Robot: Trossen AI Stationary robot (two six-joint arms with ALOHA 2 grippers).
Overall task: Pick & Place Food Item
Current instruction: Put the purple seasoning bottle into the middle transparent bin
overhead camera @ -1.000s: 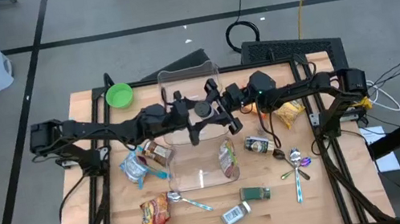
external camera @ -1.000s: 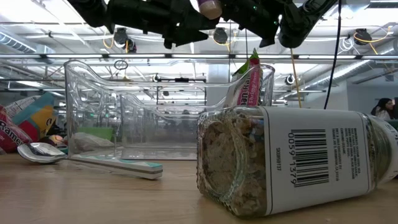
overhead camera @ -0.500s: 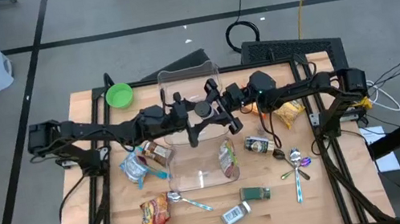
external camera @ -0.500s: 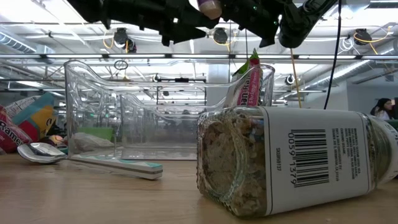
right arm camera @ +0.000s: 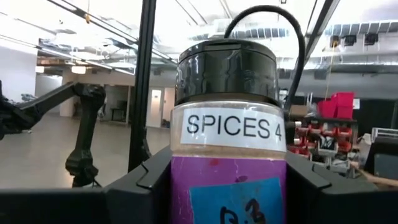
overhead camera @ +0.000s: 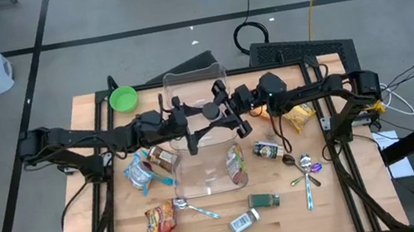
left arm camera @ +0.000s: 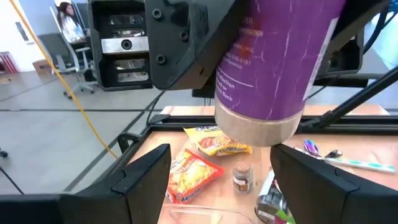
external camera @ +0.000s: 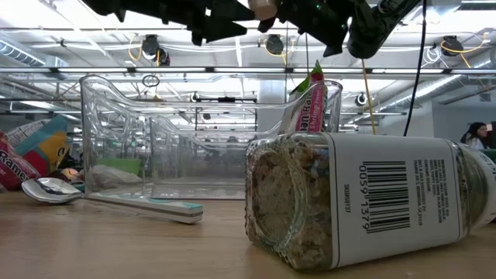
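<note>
One arm farther from jar.

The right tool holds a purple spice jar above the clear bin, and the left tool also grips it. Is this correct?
Not quite. The left wrist view shows the left tool open, not touching the purple spice jar. Only the right tool holds it above the clear bin.

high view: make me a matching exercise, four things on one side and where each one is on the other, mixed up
Things
1. green bowl
2. spice jar
3. clear bin
4. spoon

Places
A. held up in the right gripper, above the bin
B. far left corner of the table
C. middle of the table, under both grippers
D. on the table by the bin's near edge, beside a red snack packet

Pairs: 1-B, 2-A, 3-C, 4-D
</note>
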